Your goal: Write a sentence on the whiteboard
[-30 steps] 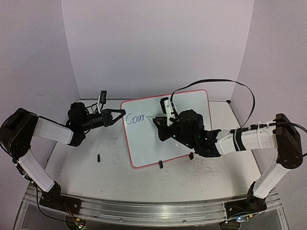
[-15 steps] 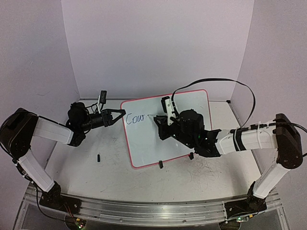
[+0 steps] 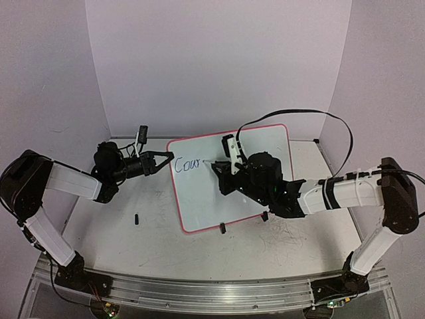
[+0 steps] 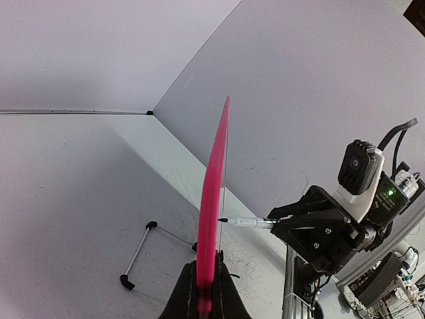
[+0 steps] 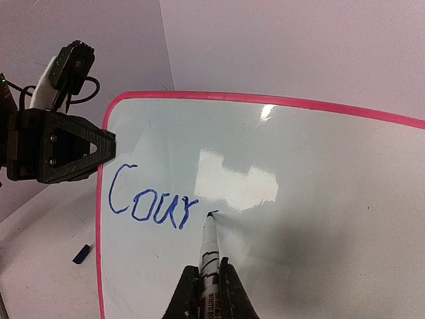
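The whiteboard point(image 3: 262, 143) stands tilted on the table, white with a pink rim. My left gripper point(image 3: 169, 157) is shut on its left edge, and the left wrist view shows the rim point(image 4: 216, 193) edge-on between the jaws point(image 4: 208, 266). The sentence point(image 5: 151, 203) reads "Cour" in blue at the upper left point(image 3: 188, 164). My right gripper point(image 5: 209, 269) is shut on a white marker point(image 5: 210, 249). Its tip touches the board point(image 5: 319, 199) just right of the "r", where a short dark stroke shows. From above, the right gripper point(image 3: 222, 169) hovers over the board's middle.
Two black clip feet point(image 3: 222, 228) point(image 3: 264, 216) hold the board's near edge. A small dark cap point(image 3: 136, 218) lies on the scuffed table to the left. A black cable point(image 3: 332, 123) arcs above the right arm. A wire stand point(image 4: 138, 256) shows behind the board.
The marker tip has shifted slightly up and left, to just right of the "r", and a short stroke has appeared there. The left arm and the board have not moved.
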### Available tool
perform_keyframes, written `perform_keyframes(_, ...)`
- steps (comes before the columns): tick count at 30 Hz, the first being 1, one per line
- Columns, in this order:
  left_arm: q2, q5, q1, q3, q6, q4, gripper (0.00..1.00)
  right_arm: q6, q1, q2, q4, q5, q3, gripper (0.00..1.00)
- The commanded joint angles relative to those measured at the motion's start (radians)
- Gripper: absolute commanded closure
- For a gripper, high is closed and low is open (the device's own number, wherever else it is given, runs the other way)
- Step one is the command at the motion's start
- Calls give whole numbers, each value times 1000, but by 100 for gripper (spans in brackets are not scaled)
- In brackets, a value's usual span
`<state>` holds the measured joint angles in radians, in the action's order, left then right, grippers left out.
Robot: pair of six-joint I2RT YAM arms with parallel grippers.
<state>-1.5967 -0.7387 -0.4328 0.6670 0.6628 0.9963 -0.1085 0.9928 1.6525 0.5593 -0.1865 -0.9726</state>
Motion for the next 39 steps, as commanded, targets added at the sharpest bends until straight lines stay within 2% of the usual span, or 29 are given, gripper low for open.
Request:
perform_keyframes(1,-3,-30,-9,9,23,8,100,0,-4,10,10,29,-38,100)
perform_keyframes(16,0,-30,-10,8,26,9,100,-11,-3,-3,-27,42,-1,100)
perform_keyframes(39,4,-31,-10,3,27,9,100,-19,-22,-41,-35,-29,22,100)
